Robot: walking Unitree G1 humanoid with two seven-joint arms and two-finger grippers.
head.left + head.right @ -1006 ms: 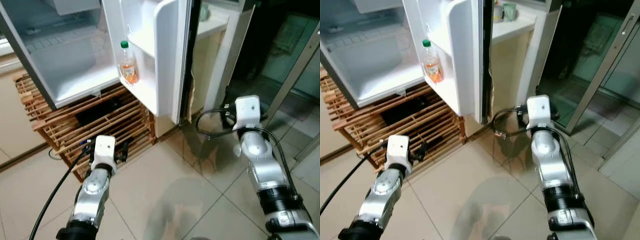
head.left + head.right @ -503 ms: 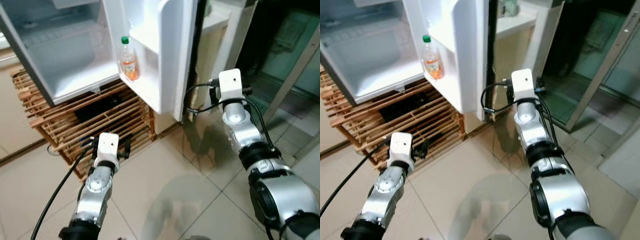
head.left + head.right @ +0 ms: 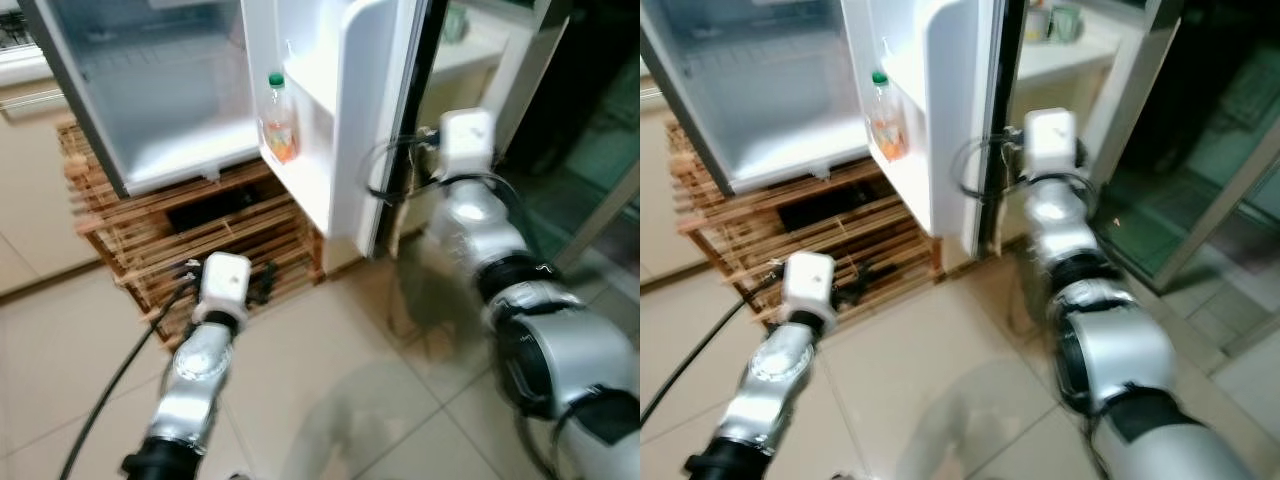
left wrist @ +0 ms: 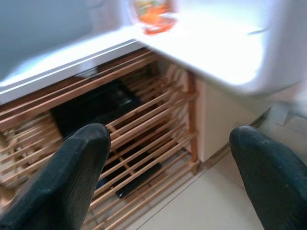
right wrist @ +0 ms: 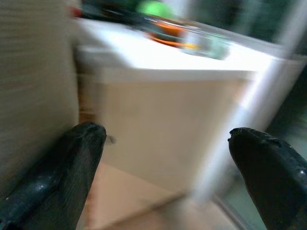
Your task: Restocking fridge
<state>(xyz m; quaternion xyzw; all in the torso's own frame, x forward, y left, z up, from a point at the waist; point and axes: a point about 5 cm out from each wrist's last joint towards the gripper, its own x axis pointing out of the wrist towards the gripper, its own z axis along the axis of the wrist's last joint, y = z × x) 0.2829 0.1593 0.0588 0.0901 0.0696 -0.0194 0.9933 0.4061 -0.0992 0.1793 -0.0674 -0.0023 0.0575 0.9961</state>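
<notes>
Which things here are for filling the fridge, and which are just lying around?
For the job:
fridge, open
fridge door
bottle on the door shelf
left gripper, fingers open
right gripper, fingers open, near the door edge

Just around:
wooden rack under the fridge
white counter with cups

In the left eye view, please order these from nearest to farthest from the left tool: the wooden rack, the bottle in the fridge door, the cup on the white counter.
From the left tool:
1. Wooden rack, right beside the tool, under the fridge.
2. Bottle, above it, standing on the door shelf.
3. Cup, far off at the upper right on the white counter.
</notes>
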